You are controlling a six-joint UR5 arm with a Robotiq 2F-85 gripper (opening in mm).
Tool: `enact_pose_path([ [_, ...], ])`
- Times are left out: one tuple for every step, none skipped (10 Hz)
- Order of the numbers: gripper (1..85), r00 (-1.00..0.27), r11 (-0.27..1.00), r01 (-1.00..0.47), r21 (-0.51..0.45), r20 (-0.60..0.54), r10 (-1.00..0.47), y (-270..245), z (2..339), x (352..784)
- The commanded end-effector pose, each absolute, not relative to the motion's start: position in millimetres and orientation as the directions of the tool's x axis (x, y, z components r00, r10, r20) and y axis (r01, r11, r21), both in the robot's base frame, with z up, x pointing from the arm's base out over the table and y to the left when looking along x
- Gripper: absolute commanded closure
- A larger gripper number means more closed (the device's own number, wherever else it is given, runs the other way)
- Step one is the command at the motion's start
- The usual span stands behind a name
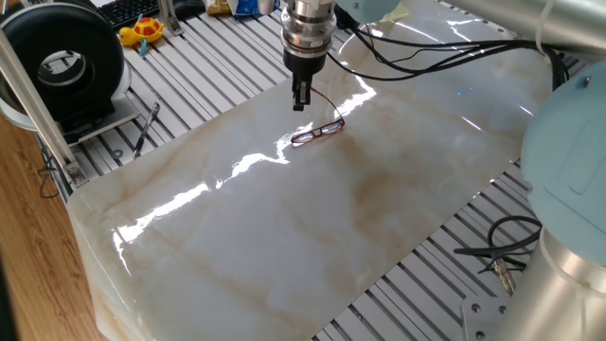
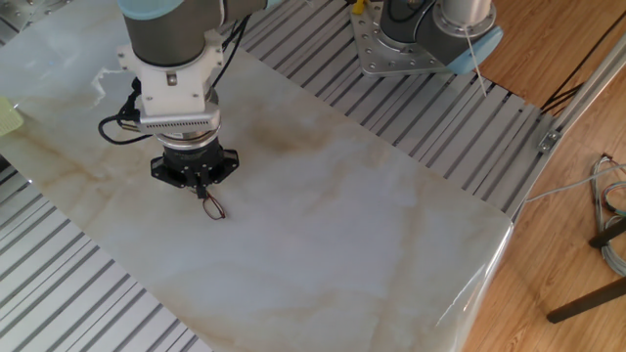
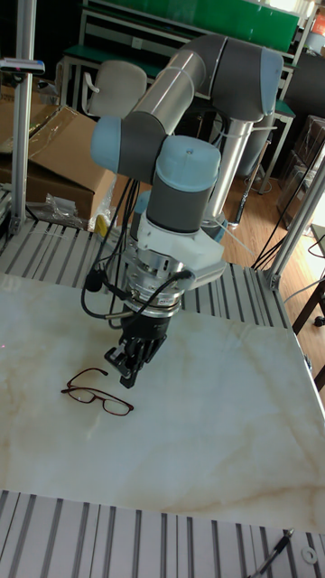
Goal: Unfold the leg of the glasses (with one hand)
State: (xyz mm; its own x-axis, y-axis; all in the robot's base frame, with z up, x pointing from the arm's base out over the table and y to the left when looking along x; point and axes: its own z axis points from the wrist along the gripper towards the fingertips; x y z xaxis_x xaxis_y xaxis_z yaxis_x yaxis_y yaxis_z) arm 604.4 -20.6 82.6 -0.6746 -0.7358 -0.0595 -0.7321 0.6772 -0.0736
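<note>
Glasses (image 3: 97, 391) flat on marble tabletop (image 1: 284, 227), just beside and below the hand (image 1: 300, 100). Jaws narrow, apparently pinching one raised temple.

Bright, even room light. Strong white glare streaks run across the glossy marble tabletop (image 1: 237, 170) in one fixed view; the other fixed view shows it matte and softly lit. Shadows are faint. All pictures are fairly sharp.

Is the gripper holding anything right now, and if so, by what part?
The gripper appears shut on the tip of one temple arm of the glasses, whose lenses rest on the marble table; the contact itself is too small to confirm.
</note>
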Motion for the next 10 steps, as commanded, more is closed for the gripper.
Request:
enact_pose_path([
  [84.3,-0.692,0.694,-0.713,-0.097,-0.062,-0.719,-26.4,84.4,609.4],
  [84.3,-0.665,0.668,-0.736,-0.112,-0.067,-0.744,-26.8,79.4,617.4],
  [84.3,-0.647,0.650,-0.752,-0.109,-0.072,-0.759,-24.1,71.8,623.2],
  [84.3,-0.641,0.646,-0.757,-0.099,-0.076,-0.764,-19.4,65.7,627.1],
  [84.3,-0.632,0.636,-0.765,-0.102,-0.075,-0.772,-16.4,62.6,631.9],
  [84.3,-0.624,0.628,-0.770,-0.108,-0.072,-0.778,-14.5,61.7,635.7],
  [84.3,-0.617,0.622,-0.775,-0.110,-0.079,-0.783,-13.1,61.8,637.9],
  [84.3,-0.601,0.608,-0.785,-0.117,-0.087,-0.794,-13.8,59.8,642.5],
  [84.3,-0.594,0.602,-0.791,-0.112,-0.096,-0.799,-13.1,55.4,645.7],
  [84.3,-0.588,0.596,-0.795,-0.115,-0.097,-0.803,-16.4,51.5,647.2],
])
